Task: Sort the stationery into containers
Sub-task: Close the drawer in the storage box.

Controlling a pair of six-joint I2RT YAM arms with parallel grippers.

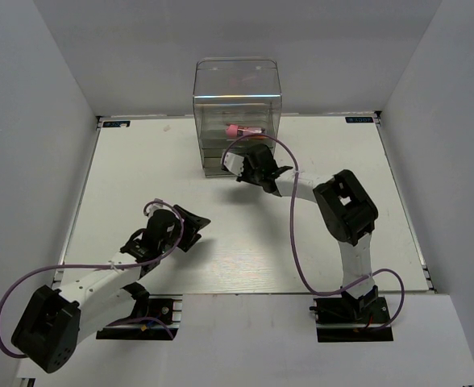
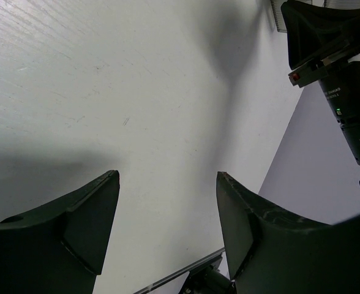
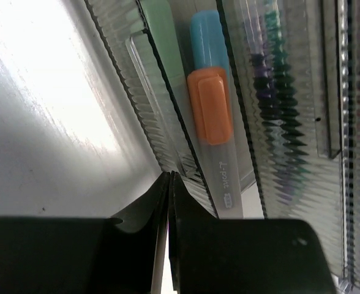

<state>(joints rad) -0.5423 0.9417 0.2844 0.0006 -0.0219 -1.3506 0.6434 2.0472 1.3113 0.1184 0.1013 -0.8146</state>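
The clear smoky-grey organiser [image 1: 237, 97] stands at the back of the table, with a pink-red marker [image 1: 241, 130] lying in its top compartment. My right gripper [image 1: 251, 160] is at the organiser's lower drawers, jaws pressed together with only a sliver between them. In the right wrist view its tips [image 3: 170, 176] touch a ribbed drawer front [image 3: 152, 119]. An orange-capped marker [image 3: 209, 113] and a light blue marker [image 3: 206, 37] lie in an open drawer beside them. Teal and dark pens [image 3: 272, 92] show blurred through the ribbed plastic. My left gripper [image 1: 195, 229] [image 2: 168, 177] hovers open and empty over the table.
White walls enclose the table on three sides. The right arm's elbow [image 1: 346, 205] rises at the right centre, and its wrist shows in the left wrist view as a dark housing [image 2: 339, 67]. A purple cable [image 1: 293, 242] loops beside it.
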